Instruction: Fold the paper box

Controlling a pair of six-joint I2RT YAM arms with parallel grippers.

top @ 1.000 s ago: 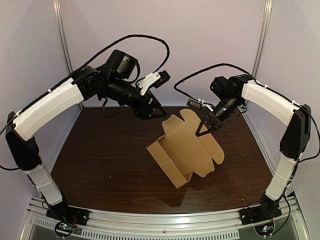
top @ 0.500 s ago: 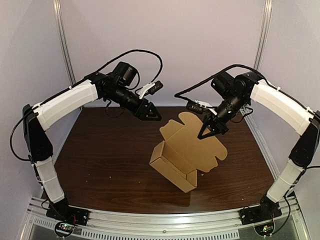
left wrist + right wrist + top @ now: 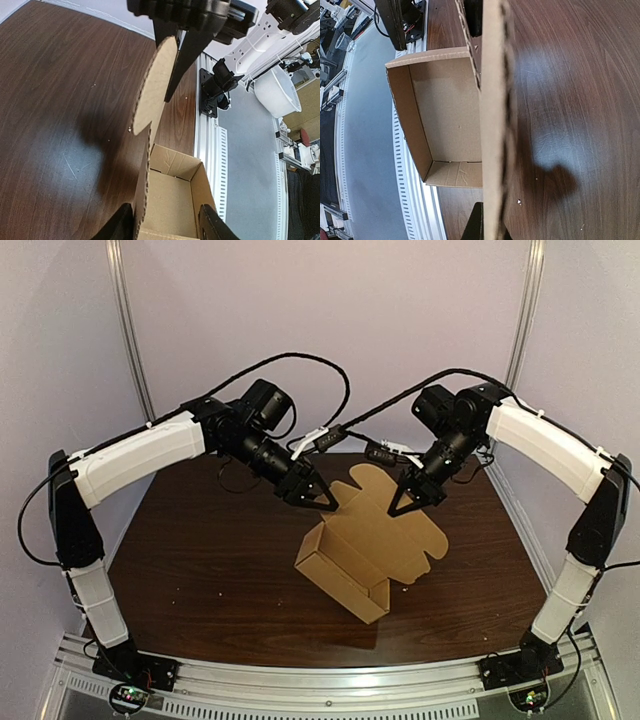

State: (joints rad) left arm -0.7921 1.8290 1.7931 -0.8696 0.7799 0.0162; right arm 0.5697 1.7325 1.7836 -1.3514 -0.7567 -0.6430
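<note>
The paper box [image 3: 345, 570] sits in the centre of the top view on a dark wood-grain table [image 3: 190, 570]. Its open tray faces the lower middle and its lid flap [image 3: 385, 525] rises toward the back. Whether the base lies flat cannot be told.

The right gripper [image 3: 398, 508] is clamped on the flap's upper right scalloped edge. In the right wrist view the cardboard edge runs down the middle of the frame, with 2 dark fingers [image 3: 476, 226] against it at the bottom, one on each side. The left gripper [image 3: 328, 504] is at the flap's upper left edge. Its 2 fingers [image 3: 120, 226] are spread apart with the cardboard edge between them, unpinched.

Black cables [image 3: 300, 358] loop over both wrists in the upper middle of the top view, above the flap. A few pale specks [image 3: 94, 86] dot the wood. A silver rail [image 3: 330, 685] runs along the bottom edge and carries the arm bases. Past it, at the right of the left wrist view, a white tub [image 3: 275, 92] stands on grey floor.

Pale lilac walls [image 3: 400, 310] close the back and both sides, with 2 metal posts [image 3: 128, 330] in the rear corners. Bare wood lies to the left of the box and below it. The strip on the right, toward the wall, is narrower.
</note>
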